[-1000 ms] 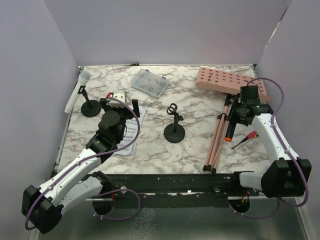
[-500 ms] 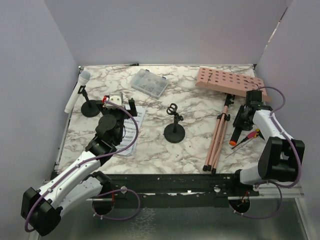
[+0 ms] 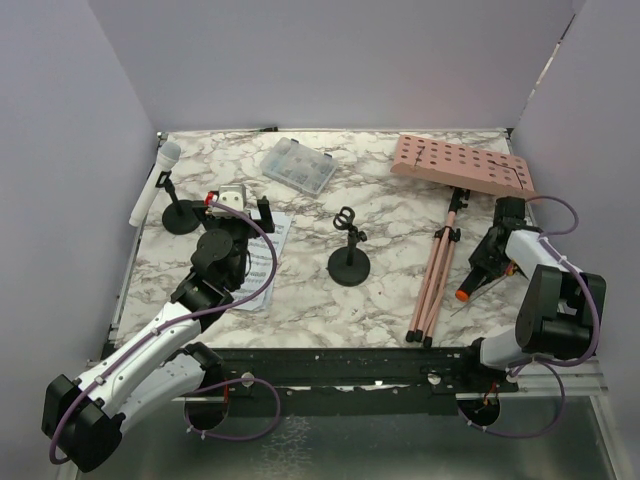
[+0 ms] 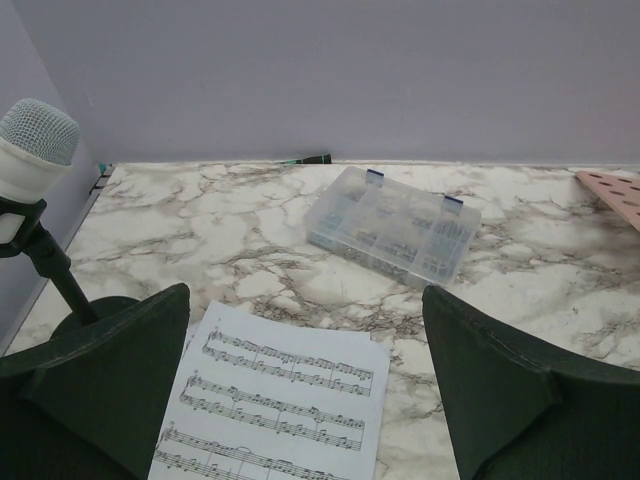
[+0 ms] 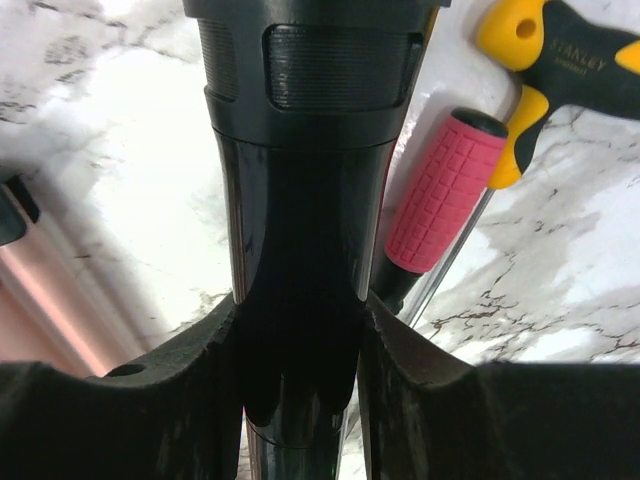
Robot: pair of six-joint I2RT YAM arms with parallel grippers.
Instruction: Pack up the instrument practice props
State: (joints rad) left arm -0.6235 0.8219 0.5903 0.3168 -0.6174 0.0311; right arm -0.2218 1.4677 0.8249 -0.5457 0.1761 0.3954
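Black microphone (image 3: pixel 465 288) was clamped in the right gripper (image 3: pixel 490 262) at 4 o'clock on the table (image 3: pixel 400 215), long axis 1-to-7 o'clock, orange end toward 7. The left gripper (image 3: pixel 242 210) was spread wide over the sheet-music pages (image 3: pixel 262 262) at 9. Counted: two microphones (white microphone (image 3: pixel 155 182) seated at 10), two mic holders (image 3: pixel 349 262), one pink board (image 3: pixel 462 165); the red-handled screwdriver (image 5: pixel 440 195) and Stanley tool (image 5: pixel 545 60) were shown clearly only by the right wrist view.

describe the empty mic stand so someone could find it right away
On the marble table, look at the middle, between the sheet music and the pink tripod legs. The black round-based mic stand there has an empty clip, unlike the left-edge stand, which holds a white microphone.
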